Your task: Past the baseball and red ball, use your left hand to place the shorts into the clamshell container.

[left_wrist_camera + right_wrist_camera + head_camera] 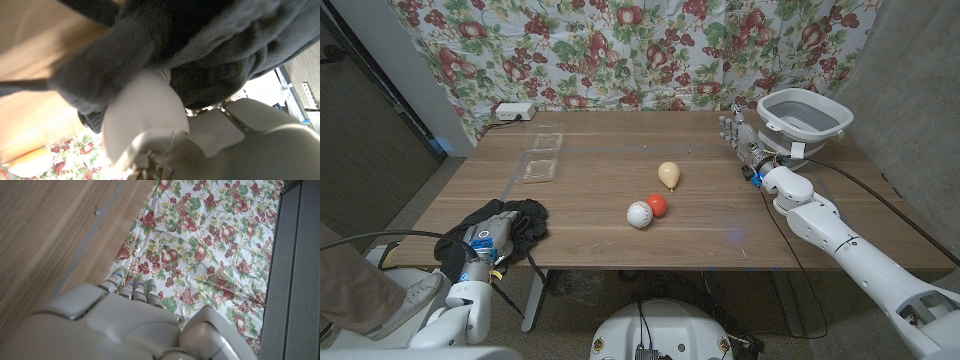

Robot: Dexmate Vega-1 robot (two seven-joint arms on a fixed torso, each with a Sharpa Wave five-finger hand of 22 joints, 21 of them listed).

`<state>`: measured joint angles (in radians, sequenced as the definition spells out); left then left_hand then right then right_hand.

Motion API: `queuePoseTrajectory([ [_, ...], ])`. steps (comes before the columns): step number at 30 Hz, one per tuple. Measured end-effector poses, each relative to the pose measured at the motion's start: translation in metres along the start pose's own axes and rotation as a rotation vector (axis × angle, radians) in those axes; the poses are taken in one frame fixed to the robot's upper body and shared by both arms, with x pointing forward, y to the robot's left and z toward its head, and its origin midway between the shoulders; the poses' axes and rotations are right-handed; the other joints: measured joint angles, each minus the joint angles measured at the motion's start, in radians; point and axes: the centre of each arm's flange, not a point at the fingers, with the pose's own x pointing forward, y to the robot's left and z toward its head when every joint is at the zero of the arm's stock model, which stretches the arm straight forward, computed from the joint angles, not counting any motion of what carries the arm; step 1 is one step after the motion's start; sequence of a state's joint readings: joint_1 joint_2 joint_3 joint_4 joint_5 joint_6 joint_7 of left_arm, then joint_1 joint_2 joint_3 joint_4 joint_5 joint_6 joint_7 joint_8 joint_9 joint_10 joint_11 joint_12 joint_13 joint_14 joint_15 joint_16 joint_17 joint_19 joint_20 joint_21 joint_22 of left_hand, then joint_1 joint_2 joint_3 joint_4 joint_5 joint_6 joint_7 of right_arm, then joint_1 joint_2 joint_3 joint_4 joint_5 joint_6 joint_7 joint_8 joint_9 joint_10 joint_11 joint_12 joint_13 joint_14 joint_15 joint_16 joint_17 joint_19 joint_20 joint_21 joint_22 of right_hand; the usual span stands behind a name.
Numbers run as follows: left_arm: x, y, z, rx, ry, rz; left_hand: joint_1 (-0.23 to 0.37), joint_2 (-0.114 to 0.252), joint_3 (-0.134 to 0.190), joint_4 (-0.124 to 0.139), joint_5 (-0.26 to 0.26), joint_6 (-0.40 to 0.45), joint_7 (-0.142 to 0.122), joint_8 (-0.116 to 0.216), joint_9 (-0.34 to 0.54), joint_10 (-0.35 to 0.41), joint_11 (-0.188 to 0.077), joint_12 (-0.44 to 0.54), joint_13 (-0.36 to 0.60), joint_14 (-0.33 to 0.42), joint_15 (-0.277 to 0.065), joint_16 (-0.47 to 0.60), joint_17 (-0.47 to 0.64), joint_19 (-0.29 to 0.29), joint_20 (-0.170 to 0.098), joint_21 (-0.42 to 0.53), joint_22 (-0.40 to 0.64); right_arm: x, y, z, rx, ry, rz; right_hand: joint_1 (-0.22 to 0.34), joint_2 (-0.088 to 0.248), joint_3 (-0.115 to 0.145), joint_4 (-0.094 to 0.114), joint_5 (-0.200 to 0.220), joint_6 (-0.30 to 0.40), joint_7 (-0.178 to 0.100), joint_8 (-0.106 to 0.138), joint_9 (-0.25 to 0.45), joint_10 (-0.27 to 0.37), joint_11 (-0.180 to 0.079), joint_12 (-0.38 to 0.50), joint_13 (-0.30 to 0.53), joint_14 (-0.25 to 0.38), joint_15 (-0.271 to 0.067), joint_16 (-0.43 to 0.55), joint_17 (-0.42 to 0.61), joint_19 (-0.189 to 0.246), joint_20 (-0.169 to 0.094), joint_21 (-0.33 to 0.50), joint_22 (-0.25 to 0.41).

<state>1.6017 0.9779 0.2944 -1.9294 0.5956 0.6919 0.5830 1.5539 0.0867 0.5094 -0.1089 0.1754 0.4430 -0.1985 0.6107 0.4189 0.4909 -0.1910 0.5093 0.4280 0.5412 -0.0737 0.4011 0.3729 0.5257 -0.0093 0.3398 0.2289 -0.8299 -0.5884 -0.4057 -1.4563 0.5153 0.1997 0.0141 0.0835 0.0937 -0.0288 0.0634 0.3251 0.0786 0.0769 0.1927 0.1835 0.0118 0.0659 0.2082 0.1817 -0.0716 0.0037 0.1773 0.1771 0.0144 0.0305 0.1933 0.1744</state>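
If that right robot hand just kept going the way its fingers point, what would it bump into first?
Probably the flowered cloth behind the table: the right robot hand points at it across bare wood, with nothing seen between. The grey tub sits beside its path.

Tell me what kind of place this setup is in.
Probably a lab or test room, not a home: a fruit-print cloth backdrop hangs behind a wooden table, a power strip lies at its back, and cables trail off it.

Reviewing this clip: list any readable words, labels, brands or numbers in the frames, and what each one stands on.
None can be read in any view.
The baseball shows only stitching; any print is too small to tell.
The white box at the table's far edge shows no legible marking.
The left hand on the shorts carries blue patches, without readable text.
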Motion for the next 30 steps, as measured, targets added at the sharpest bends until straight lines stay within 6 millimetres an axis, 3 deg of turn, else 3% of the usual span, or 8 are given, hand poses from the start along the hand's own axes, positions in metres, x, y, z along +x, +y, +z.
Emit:
queuePoseTrajectory([
  [3,0.0,0.001,0.001,-0.004,0.004,0.011,0.009,0.009,-0.029,-0.012,0.0,0.0,0.0,0.023,0.079,0.022,0.011,0.014,0.0,0.012,0.012,0.002,0.0,0.008,0.008,0.0,0.0,-0.001,0.0,0.0,0.001,-0.001,-0.002,0.0,0.0,0.0,0.0,0.0,0.0,0.0,0.0,0.0,0.0,0.0,0.0,0.0,0.0,0.0,0.0,0.0,0.0,0.0,0.0,0.0],
  [5,-0.001,0.001,0.002,-0.011,0.009,0.017,0.013,0.013,-0.059,-0.037,0.001,0.021,0.002,0.033,0.104,0.034,0.009,0.025,0.0,0.016,0.016,0.018,0.0,0.01,0.01,0.001,0.0,-0.001,0.0,0.0,0.002,-0.001,-0.003,0.0,0.0,0.0,0.0,0.0,0.0,0.0,0.0,0.0,0.0,0.0,0.0,0.0,0.0,0.0,0.0,0.0,0.0,0.0,0.0,0.0],
  [10,-0.002,0.002,0.005,-0.02,0.016,0.032,0.033,0.02,-0.102,-0.061,0.001,0.047,0.004,0.081,0.105,0.069,0.016,0.028,0.0,0.023,0.023,0.059,0.0,-0.001,-0.001,0.016,0.052,-0.001,0.0,0.0,0.004,-0.002,-0.004,0.004,0.004,0.0,0.0,0.0,0.0,0.0,0.0,0.0,0.0,0.0,0.0,0.0,0.0,0.0,0.0,0.0,0.0,0.0,0.0,0.0],
  [17,-0.001,0.008,0.009,-0.037,0.016,0.059,0.051,0.015,-0.115,-0.066,0.001,0.185,0.004,0.112,0.18,0.148,0.002,0.104,0.001,0.043,0.04,0.191,0.001,-0.008,-0.008,0.14,0.053,-0.002,-0.001,0.0,0.008,-0.006,-0.009,0.004,0.004,0.0,0.0,0.0,0.005,-0.005,0.0,0.0,0.002,-0.002,0.0,0.0,0.0,0.0,0.001,0.0,0.0,0.0,0.0,0.0],
  [19,-0.001,0.01,0.011,-0.04,0.012,0.067,0.052,0.016,-0.118,-0.069,0.0,0.243,0.017,0.116,0.185,0.153,0.0,0.11,0.167,0.058,0.055,0.221,0.001,-0.008,-0.008,0.179,0.053,-0.002,-0.002,0.0,0.009,-0.006,-0.01,0.004,0.004,0.003,-0.003,0.0,0.009,-0.002,0.0,0.0,0.004,-0.004,0.0,0.0,0.004,-0.004,0.004,0.0,0.0,0.0,0.0,0.0],
  [21,0.0,0.013,0.013,-0.045,0.008,0.075,0.053,0.017,-0.122,-0.065,0.0,0.269,0.037,0.117,0.187,0.155,-0.002,0.111,0.239,0.061,0.058,0.239,0.001,-0.008,-0.008,0.204,0.053,-0.003,-0.002,0.0,0.009,-0.007,-0.012,0.004,0.004,0.003,-0.003,0.0,0.011,0.0,0.0,0.0,0.004,-0.004,0.0,0.0,0.006,-0.006,0.004,0.0,0.0,0.0,0.0,0.0],
  [26,0.002,0.021,0.017,-0.054,-0.001,0.096,0.054,0.018,-0.124,-0.066,0.002,0.309,0.057,0.139,0.198,0.159,-0.003,0.118,0.263,0.064,0.061,0.246,0.002,-0.008,-0.008,0.22,0.053,-0.003,-0.003,0.001,0.009,-0.009,-0.018,0.004,0.004,0.003,-0.003,0.0,0.014,-0.004,0.0,0.0,0.012,-0.003,0.0,0.0,0.006,-0.006,0.004,0.0,0.0,0.0,0.0,0.0],
  [30,0.005,0.027,0.021,-0.06,-0.013,0.113,0.055,0.019,-0.124,-0.067,0.002,0.356,0.092,0.152,0.203,0.168,0.0,0.126,0.27,0.077,0.063,0.246,0.011,-0.008,-0.008,0.238,0.053,-0.004,-0.005,0.001,0.007,-0.009,-0.023,0.004,0.004,0.003,-0.003,0.0,0.014,-0.004,0.0,0.0,0.012,-0.003,0.0,0.0,0.006,-0.005,0.004,0.0,0.0,0.0,0.0,0.0],
])
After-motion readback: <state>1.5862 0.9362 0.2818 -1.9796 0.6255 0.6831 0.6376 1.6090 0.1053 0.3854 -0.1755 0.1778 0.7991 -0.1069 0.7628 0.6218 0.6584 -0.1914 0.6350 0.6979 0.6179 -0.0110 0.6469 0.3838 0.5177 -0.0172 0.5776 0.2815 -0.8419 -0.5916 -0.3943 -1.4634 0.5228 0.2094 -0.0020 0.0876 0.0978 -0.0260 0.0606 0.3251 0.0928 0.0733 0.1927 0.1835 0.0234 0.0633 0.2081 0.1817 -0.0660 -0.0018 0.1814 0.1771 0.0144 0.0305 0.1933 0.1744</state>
